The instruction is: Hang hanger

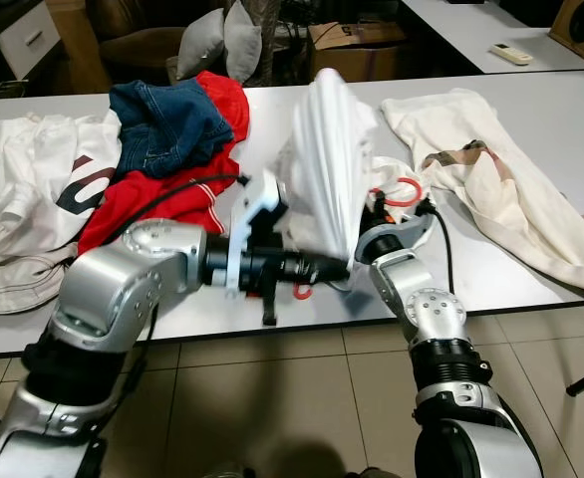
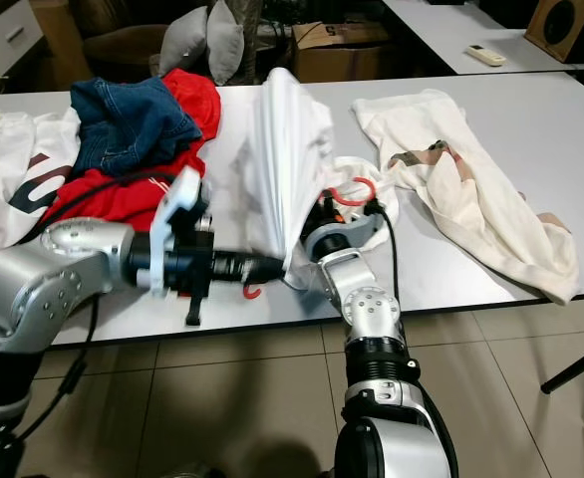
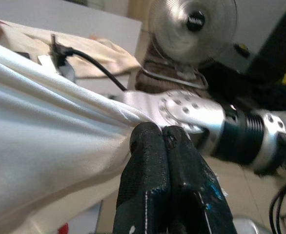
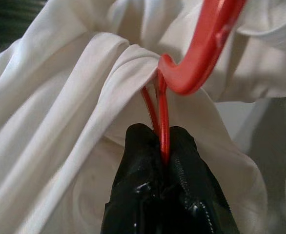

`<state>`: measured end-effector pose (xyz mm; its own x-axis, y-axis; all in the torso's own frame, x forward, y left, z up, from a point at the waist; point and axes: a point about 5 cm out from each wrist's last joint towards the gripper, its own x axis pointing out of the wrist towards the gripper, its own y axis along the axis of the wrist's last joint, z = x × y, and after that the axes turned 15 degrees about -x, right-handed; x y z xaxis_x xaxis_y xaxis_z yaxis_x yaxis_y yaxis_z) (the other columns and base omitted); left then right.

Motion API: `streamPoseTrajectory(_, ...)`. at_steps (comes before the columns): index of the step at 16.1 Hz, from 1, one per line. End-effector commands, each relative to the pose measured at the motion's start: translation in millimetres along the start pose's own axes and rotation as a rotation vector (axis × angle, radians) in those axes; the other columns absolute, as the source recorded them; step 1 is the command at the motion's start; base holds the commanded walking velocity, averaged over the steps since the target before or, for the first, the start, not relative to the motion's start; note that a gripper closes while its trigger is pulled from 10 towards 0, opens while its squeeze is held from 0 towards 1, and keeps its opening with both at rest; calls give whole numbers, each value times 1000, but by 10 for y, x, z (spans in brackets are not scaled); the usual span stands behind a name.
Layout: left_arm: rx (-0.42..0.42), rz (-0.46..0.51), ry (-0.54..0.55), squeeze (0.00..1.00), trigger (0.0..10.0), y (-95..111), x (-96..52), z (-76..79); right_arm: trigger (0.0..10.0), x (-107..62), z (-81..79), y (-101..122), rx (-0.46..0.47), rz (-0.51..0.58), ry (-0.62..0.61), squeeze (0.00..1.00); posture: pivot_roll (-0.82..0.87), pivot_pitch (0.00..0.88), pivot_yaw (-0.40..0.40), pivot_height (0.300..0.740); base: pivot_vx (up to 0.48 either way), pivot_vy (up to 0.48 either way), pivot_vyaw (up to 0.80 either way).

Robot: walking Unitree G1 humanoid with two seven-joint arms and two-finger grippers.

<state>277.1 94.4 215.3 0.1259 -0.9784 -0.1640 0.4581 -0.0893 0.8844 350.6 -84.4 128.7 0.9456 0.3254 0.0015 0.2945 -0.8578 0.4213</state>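
Note:
A white garment (image 1: pixel 327 149) is held up off the white table (image 1: pixel 531 110), draped in long folds. A red hanger (image 4: pixel 201 44) sits inside it; its hook (image 1: pixel 404 191) pokes out beside the cloth and a red end (image 1: pixel 302 291) shows below the hem. My right gripper (image 4: pixel 163 146) is shut on the hanger's thin red bars, just under the hook, at the garment's right side (image 1: pixel 377 209). My left gripper (image 3: pixel 163 141) is shut on a fold of the white garment's lower edge (image 1: pixel 344 265). Most of the hanger is hidden by cloth.
A cream garment (image 1: pixel 491 179) lies spread on the table's right. Blue jeans (image 1: pixel 167 124) lie on a red garment (image 1: pixel 182 189) at the left, beside a white printed top (image 1: pixel 33 189). The table's front edge (image 1: pixel 511 304) runs close to my arms. A cardboard box (image 1: pixel 357 45) stands behind.

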Motion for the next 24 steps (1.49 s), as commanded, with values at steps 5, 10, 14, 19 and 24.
streamPoseTrajectory(5,-4,29,101,0,0,83,17,-123,10000,68,-672,-373,29,-68,211,0,30,0,49,740,0,0,0)
streamPoseTrajectory(10,156,-119,491,0,0,-138,-191,-582,10000,-172,-654,-184,21,-56,276,0,20,0,44,740,0,0,0)
streamPoseTrajectory(14,141,-170,427,0,0,-235,-346,-538,10000,-133,-514,-89,55,-15,182,0,28,0,41,740,0,0,0)
streamPoseTrajectory(19,140,-172,336,0,0,-225,-410,-409,10000,-139,-276,17,36,22,84,0,30,0,42,740,0,0,0)
streamPoseTrajectory(24,99,-321,190,0,0,-388,-490,-236,10000,-58,-265,174,79,98,66,0,33,0,47,740,0,0,0)
